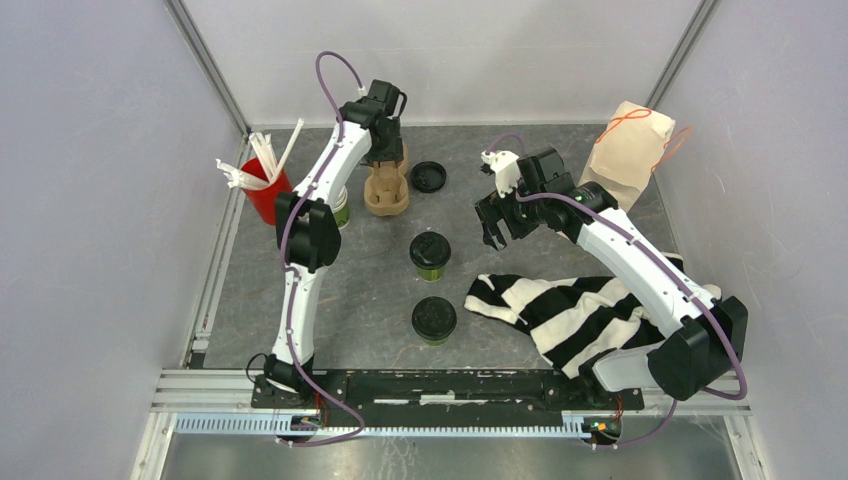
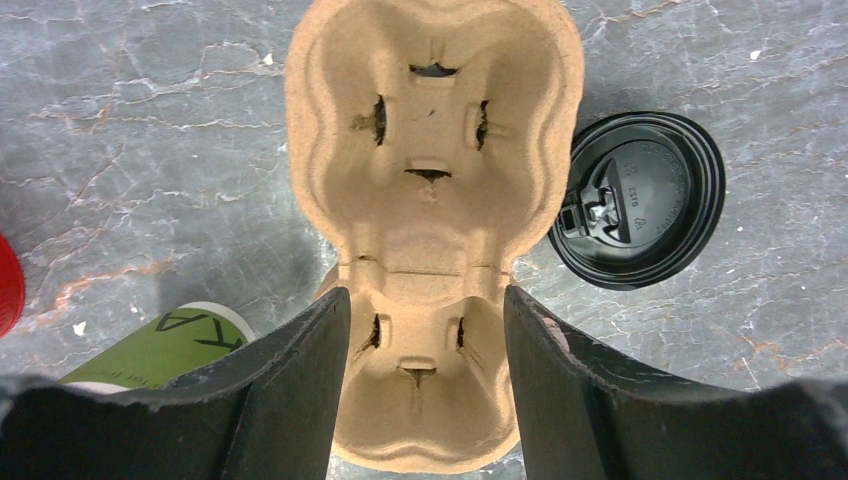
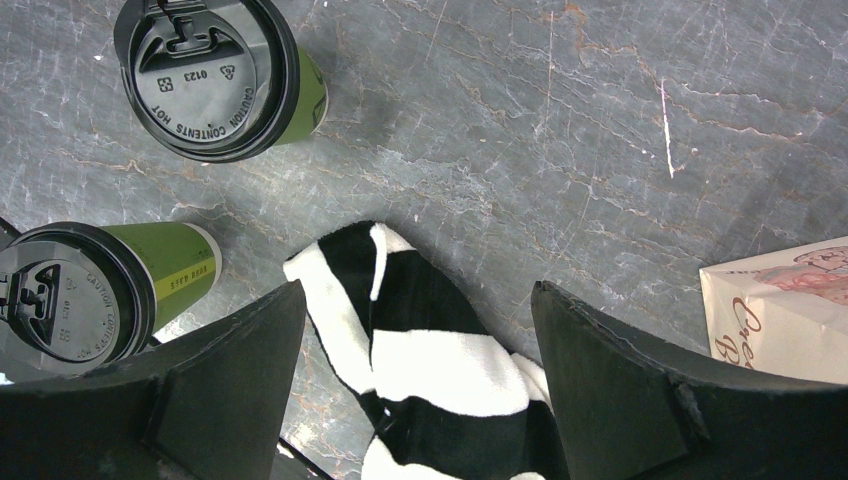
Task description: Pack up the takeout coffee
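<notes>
Standing nearest the arm bases on the table (image 1: 370,290) is the near cup (image 1: 434,320), green, upright and capped with a black lid. Just to its right a striped cloth (image 1: 560,310) lies crumpled, partly under the right arm. A little farther back stands the far cup (image 1: 430,255), also green, upright and lidded, apart from the near cup and in line with it. The right tool (image 1: 494,232) hangs above the bare table to the right of the far cup, its fingers spread wide and holding nothing; its own camera looks down on the cloth's end between them, with both lidded cups off to one side.

Farther back on the left, a third cup (image 2: 170,345) of the same green stands beside the left arm, its cream rim showing. The red cup (image 1: 265,195) holding white straws (image 1: 262,155) stands left of it. Beyond these, the carrier (image 2: 430,130) rests on the table, both cells empty. The left tool (image 2: 427,300) is over its near cell, fingers spread to either side; whether they touch it cannot be told. A loose lid (image 2: 640,200) lies flat just right of the carrier. At the far right sits a paper bag (image 1: 628,150).
</notes>
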`<state>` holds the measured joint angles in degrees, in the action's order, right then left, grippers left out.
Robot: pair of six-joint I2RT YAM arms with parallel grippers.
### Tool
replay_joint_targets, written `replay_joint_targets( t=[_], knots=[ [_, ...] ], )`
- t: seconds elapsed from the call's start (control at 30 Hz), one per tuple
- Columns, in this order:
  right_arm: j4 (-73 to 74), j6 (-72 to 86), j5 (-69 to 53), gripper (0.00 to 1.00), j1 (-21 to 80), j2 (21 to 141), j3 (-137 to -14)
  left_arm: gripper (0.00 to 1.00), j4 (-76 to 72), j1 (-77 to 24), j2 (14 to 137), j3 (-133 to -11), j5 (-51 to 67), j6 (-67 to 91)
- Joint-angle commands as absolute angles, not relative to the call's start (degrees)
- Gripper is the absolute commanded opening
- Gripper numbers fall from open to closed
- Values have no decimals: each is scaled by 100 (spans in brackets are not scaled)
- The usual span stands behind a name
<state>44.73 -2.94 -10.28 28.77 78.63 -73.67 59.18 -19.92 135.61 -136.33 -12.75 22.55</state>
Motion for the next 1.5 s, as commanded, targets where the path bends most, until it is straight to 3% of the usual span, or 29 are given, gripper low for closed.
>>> replay_joint_targets(
  t=[0.0,0.27,0.47,1.0,1.07,1.2,1.33,1.47],
  knots=[
    [4412,-369,-1028,90,2900,7866,-7548,64,5678,-1926,13724,-13721,-1052,2537],
    [4438,-372,-1003,90,2899,7893,-7563,60,5695,-1899,13962,-13772,-1175,2514],
    [4442,-369,-1017,90,2897,7951,-7600,49,5695,-1893,13983,-13751,-1235,2467],
    [4449,-369,-1035,90,2894,7999,-7637,12,5780,-2037,13420,-13698,-2012,2323],
    [4447,-370,-1052,90,2897,8008,-7640,3,5771,-1881,13537,-13676,-1684,2439],
    [4464,-387,-997,90,2896,7951,-7615,2,5823,-1651,13502,-13772,-957,2940],
    [4473,-396,-968,90,2893,7941,-7635,2,4892,-1748,12840,-12921,-1282,2828],
    [4463,-396,-962,90,2895,7952,-7655,2,5104,-1815,12838,-13134,-1627,2660]
  ],
)
